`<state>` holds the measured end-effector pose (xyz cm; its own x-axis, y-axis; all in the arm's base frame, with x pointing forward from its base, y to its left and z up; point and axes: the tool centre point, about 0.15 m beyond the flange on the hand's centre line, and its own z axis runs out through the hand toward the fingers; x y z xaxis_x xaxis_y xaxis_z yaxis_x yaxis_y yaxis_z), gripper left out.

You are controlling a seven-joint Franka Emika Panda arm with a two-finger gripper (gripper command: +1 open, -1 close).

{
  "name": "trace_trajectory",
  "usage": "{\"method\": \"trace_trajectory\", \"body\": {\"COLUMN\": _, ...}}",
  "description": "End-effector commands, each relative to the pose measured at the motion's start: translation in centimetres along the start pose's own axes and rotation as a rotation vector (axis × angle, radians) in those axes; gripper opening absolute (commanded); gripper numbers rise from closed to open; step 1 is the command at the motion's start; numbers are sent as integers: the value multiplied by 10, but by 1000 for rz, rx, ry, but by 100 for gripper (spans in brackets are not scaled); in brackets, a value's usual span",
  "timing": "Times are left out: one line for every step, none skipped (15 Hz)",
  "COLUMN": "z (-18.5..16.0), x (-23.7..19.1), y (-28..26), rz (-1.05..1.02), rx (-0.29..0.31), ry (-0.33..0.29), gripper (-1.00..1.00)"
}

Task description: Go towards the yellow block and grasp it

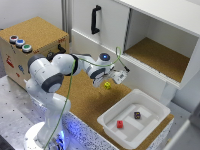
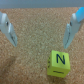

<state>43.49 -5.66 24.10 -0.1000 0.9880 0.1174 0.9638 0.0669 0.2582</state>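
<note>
The yellow block point(image 1: 107, 85) is a tiny bright yellow cube on the cork surface, just below my gripper point(image 1: 118, 76) in the exterior view. In the wrist view the block point(image 2: 59, 63) shows a dark letter N on its top face and lies on the cork, off to one side of the gap between my fingers. My gripper point(image 2: 40, 34) is open and empty, with one finger point(image 2: 9, 29) and the other finger point(image 2: 73, 29) spread wide apart above the cork.
A white tray point(image 1: 156, 109) at the exterior view's right holds a red cube point(image 1: 120, 124) and a dark brown cube point(image 1: 137, 115). An open white cabinet point(image 1: 160, 55) stands behind. A cork-topped box with buttons point(image 1: 20, 42) is at the left.
</note>
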Motion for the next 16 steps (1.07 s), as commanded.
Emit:
{"method": "trace_trajectory", "body": {"z": 40, "x": -19, "y": 51, "rz": -23, "rx": 139, "ry": -27, "gripper": 100}}
{"method": "trace_trajectory", "body": {"z": 41, "x": -22, "y": 54, "rz": -22, "rx": 148, "ry": -32, "gripper": 100}}
{"method": "trace_trajectory", "body": {"z": 43, "x": -25, "y": 58, "rz": -13, "rx": 152, "ry": -33, "gripper": 100}}
{"method": "trace_trajectory", "body": {"z": 44, "x": -27, "y": 61, "rz": -8, "rx": 152, "ry": -35, "gripper": 100}}
{"method": "trace_trajectory", "body": {"z": 46, "x": -30, "y": 63, "rz": -3, "rx": 159, "ry": -43, "gripper": 100}}
{"method": "trace_trajectory", "body": {"z": 49, "x": -32, "y": 63, "rz": -3, "rx": 166, "ry": -48, "gripper": 100}}
{"method": "trace_trajectory", "body": {"z": 51, "x": -34, "y": 62, "rz": -4, "rx": 177, "ry": -50, "gripper": 100}}
{"method": "trace_trajectory", "body": {"z": 52, "x": -36, "y": 59, "rz": 2, "rx": 189, "ry": -49, "gripper": 100}}
{"method": "trace_trajectory", "body": {"z": 50, "x": -35, "y": 57, "rz": 6, "rx": 181, "ry": -38, "gripper": -100}}
{"method": "trace_trajectory", "body": {"z": 47, "x": -34, "y": 53, "rz": 13, "rx": 173, "ry": -27, "gripper": -100}}
{"method": "trace_trajectory", "body": {"z": 44, "x": -33, "y": 51, "rz": 32, "rx": 165, "ry": -13, "gripper": -100}}
{"method": "trace_trajectory", "body": {"z": 42, "x": -33, "y": 49, "rz": 48, "rx": 161, "ry": -5, "gripper": -100}}
{"method": "trace_trajectory", "body": {"z": 41, "x": -33, "y": 46, "rz": 45, "rx": 163, "ry": -7, "gripper": -100}}
{"method": "trace_trajectory", "body": {"z": 41, "x": -34, "y": 45, "rz": 43, "rx": 169, "ry": -14, "gripper": -100}}
{"method": "trace_trajectory", "body": {"z": 39, "x": -35, "y": 43, "rz": 37, "rx": 169, "ry": -20, "gripper": -100}}
{"method": "trace_trajectory", "body": {"z": 38, "x": -39, "y": 41, "rz": 38, "rx": 170, "ry": -27, "gripper": -100}}
